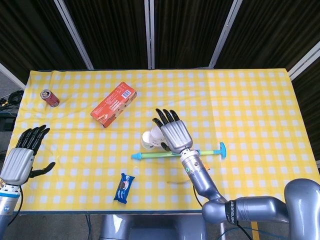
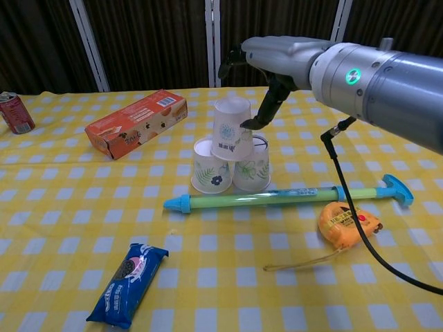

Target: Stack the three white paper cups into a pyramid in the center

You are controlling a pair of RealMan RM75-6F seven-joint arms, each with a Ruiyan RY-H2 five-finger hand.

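Three white paper cups with flower prints stand upside down mid-table. The top cup sits upright on the two base cups, which stand side by side. My right hand hovers over the top cup with its fingers lifted off it and its thumb tip against the cup's right side. In the head view the right hand covers most of the cups. My left hand hangs with fingers spread and nothing in it at the table's near left corner.
A blue-green stick lies just in front of the cups, with an orange tape measure in front of it at the right. A red box and a soda can lie at the back left. A blue cookie pack lies near the front.
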